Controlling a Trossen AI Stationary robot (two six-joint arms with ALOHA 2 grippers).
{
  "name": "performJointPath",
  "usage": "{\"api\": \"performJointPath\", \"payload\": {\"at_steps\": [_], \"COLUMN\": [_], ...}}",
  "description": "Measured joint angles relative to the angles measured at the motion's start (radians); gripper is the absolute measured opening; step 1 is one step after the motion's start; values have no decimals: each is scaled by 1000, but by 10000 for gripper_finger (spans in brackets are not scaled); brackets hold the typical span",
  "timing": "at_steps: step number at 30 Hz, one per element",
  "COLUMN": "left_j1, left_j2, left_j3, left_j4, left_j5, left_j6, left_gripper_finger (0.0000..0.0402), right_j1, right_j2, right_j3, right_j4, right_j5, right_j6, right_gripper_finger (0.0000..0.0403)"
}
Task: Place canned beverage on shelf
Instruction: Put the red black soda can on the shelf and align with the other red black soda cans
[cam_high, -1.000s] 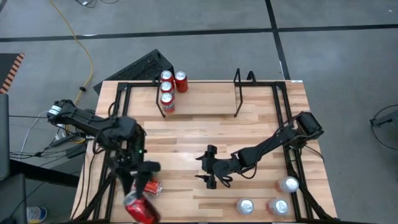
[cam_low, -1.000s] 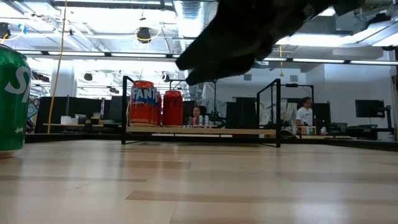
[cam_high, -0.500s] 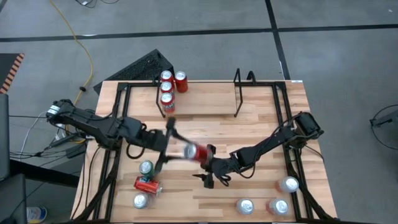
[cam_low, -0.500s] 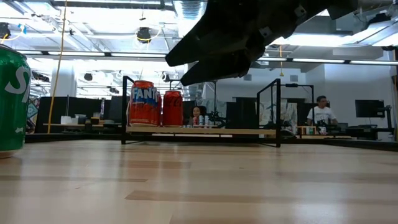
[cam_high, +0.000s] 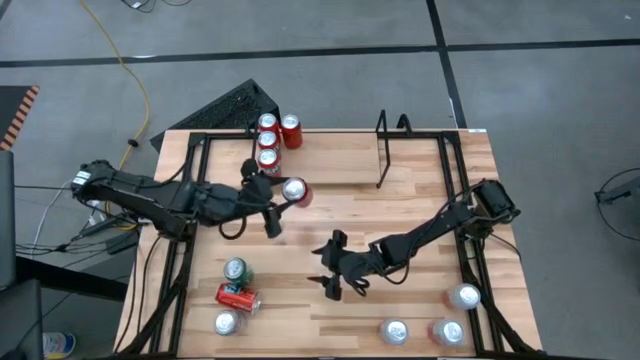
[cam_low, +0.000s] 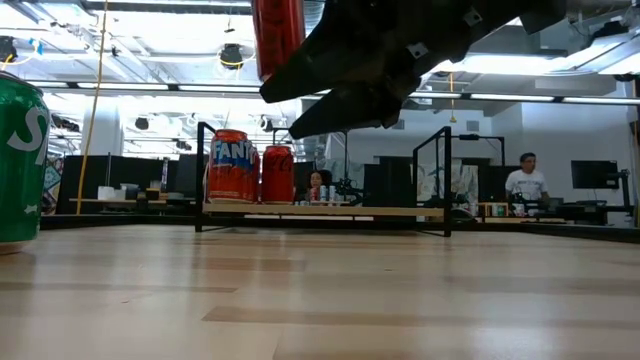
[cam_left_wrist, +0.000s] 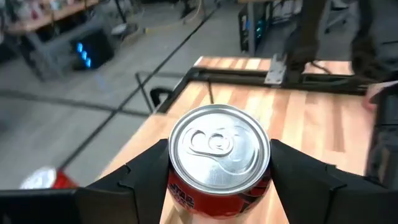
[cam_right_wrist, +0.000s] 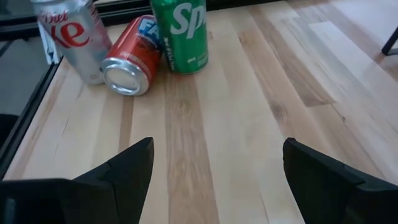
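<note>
A red can (cam_high: 294, 192) stands upright in the air over the table's middle, with my left gripper (cam_high: 280, 197) shut on it; the left wrist view shows its silver top (cam_left_wrist: 219, 146). In the low view the can (cam_low: 277, 35) hangs high above the wood. The shelf (cam_high: 382, 150), a low black rod rack at the far edge, carries several cans (cam_high: 268, 140) at its left end; an orange one (cam_low: 231, 165) and a red one (cam_low: 278, 172) show there. My right gripper (cam_high: 335, 268) waits open over the table's middle, nothing between its fingers (cam_right_wrist: 124, 171). My left gripper pinches the can's wall just below the top rim (cam_left_wrist: 180, 186) between its two fingers (cam_left_wrist: 146, 171), one on each side. The fingers reach in about level from the table's left. The can stands upright in the hold, lifted clear of the table.
A green can (cam_high: 236, 268), a red can on its side (cam_high: 238, 297) and a silver-topped can (cam_high: 225, 322) are at the near left. Three more cans (cam_high: 447, 332) stand at the near right. Black rails (cam_high: 195, 170) edge the table. A person (cam_low: 527, 182) stands far behind.
My left gripper has carried the red can from the near left corner toward the table's middle, then toward the far edge and the shelf. Its wrist has turned, and the can has gone from tilted to upright.
</note>
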Motion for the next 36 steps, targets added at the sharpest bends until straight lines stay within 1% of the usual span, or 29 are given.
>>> {"api": "performJointPath", "payload": {"at_steps": [4,9,15,19,23,29,32,36], "left_j1": [85,204,332,385,413,472,523,584], "left_j2": [0,5,64,126,178,263,299,313], "left_j3": [0,0,0,0,0,0,0,0], "left_j4": [-49,-65,-76,-33,24,9,-4,-15], "left_j5": [-4,-5,73,82,128,117,170,244], "left_j6": [-95,-147,-190,-189,-180,-157,-165,-191], "left_gripper_finger": [231,231,231,231,231,231,231,231], "right_j1": [-4,-4,-4,-4,-4,-4,-4,-3], "right_j2": [0,0,0,0,0,0,-1,-1], "right_j3": [0,0,0,0,0,0,0,0], "right_j4": [8,24,48,52,53,49,44,38], "right_j5": [0,0,0,1,1,1,1,1], "right_j6": [19,20,20,20,19,19,19,19], "right_gripper_finger": [331,331,331,331,331,331,331,331]}}
